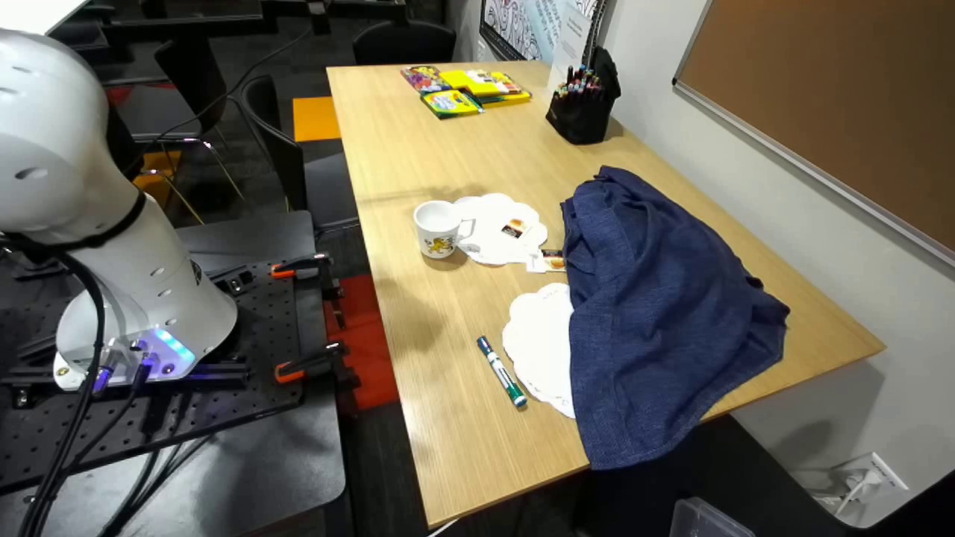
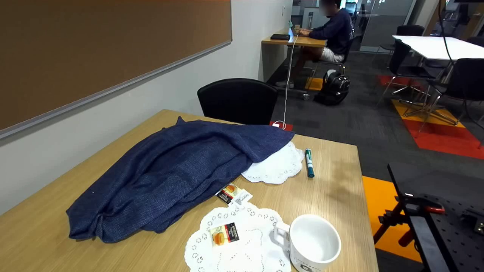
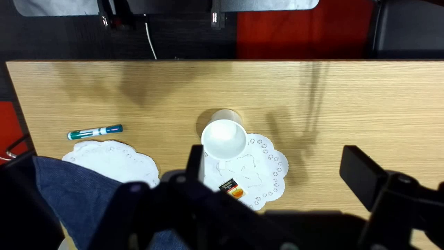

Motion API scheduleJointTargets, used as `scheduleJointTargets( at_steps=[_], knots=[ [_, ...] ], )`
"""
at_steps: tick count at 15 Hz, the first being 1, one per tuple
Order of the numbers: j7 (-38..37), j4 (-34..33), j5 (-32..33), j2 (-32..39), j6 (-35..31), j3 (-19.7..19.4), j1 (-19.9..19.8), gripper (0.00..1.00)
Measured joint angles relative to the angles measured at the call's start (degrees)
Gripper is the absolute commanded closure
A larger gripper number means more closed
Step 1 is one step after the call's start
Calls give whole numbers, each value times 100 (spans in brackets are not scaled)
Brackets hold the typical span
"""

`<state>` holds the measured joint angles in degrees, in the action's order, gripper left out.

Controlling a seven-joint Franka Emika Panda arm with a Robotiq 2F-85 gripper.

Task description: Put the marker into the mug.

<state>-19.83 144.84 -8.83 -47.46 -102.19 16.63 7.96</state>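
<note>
The marker, dark green with a white label and a blue-green end, lies flat on the table in both exterior views (image 1: 501, 371) (image 2: 309, 163), beside a white doily. It also shows at the left of the wrist view (image 3: 94, 132). The white mug stands upright in both exterior views (image 1: 437, 231) (image 2: 314, 241), its handle over the edge of another doily. In the wrist view I look down into the mug (image 3: 224, 139), and it looks empty. My gripper (image 3: 272, 151) is wide open with nothing between its fingers, above the table. The gripper is at the very top edge of one exterior view and out of view in the other.
A crumpled blue cloth (image 1: 664, 313) covers part of one doily (image 1: 541, 350). Tea packets (image 1: 515, 227) lie near and on the other doily (image 1: 496, 246). A black pen holder (image 1: 582, 112) and yellow marker boxes (image 1: 477, 86) stand at the table's far end. A wall runs alongside.
</note>
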Motion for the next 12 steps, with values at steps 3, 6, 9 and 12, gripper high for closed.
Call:
scheduleJointTargets(
  at_steps=[3, 6, 9, 12],
  knots=[
    [-199, 19, 31, 0, -414, 22, -86, 0],
    [-553, 32, 105, 0, -1037, 16, -370, 0],
    [-827, 46, 168, 8, -1679, -22, -774, 0],
    [-1082, 60, 219, 68, -2277, -92, -1218, 0]
  ],
)
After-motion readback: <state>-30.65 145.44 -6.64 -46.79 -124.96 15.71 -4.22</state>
